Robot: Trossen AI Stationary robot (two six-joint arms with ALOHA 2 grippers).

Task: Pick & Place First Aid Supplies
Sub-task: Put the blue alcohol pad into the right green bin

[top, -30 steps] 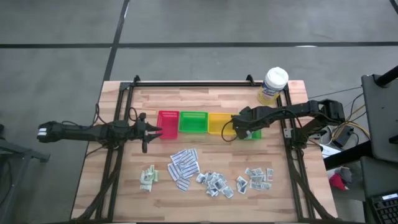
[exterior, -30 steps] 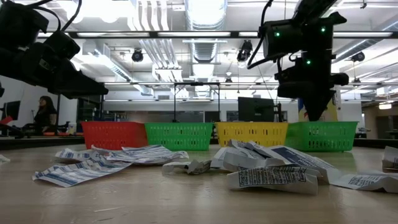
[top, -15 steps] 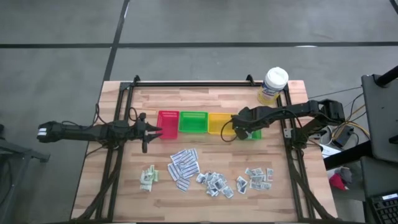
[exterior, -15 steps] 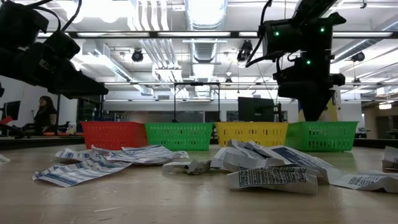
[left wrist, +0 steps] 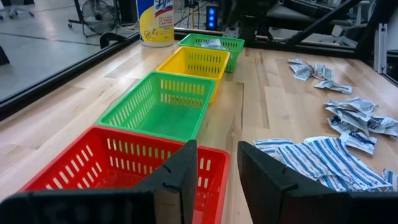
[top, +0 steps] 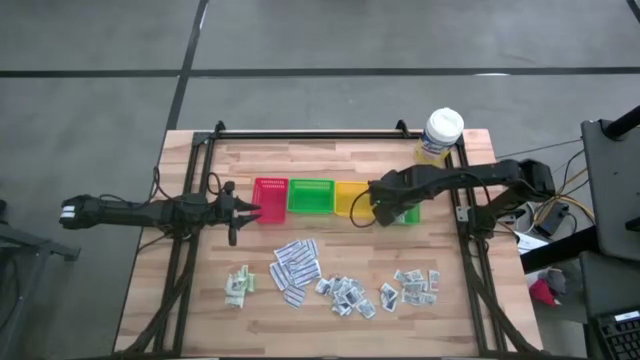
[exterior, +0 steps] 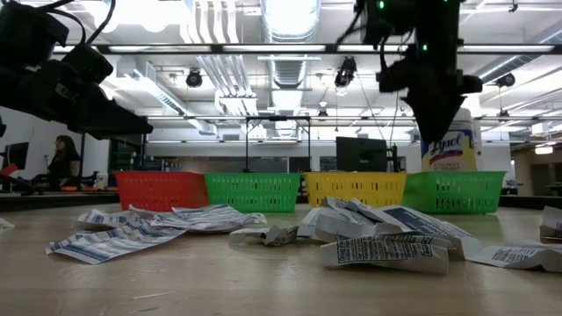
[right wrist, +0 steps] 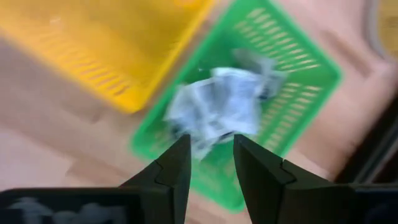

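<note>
The right claw (right wrist: 208,163) hangs above the right-hand green basket (right wrist: 298,81), its two fingers parted by a narrow gap and holding nothing. Just ahead of the fingertips, a crumpled pale packet (right wrist: 214,109) lies in that basket, clear of both fingers. From overhead, the right claw (top: 383,205) sits over the near edge of the same green basket (top: 408,213), beside the yellow basket (top: 349,198).

The rest of the packets lie on the table well in front of this claw: a fan of long striped strips (top: 294,266), small squares (top: 346,294), a cluster further right (top: 415,285) and a pale green pair far left (top: 237,285).

The left claw (left wrist: 214,163) waits at the red basket (left wrist: 112,165), fingers slightly apart and empty.
</note>
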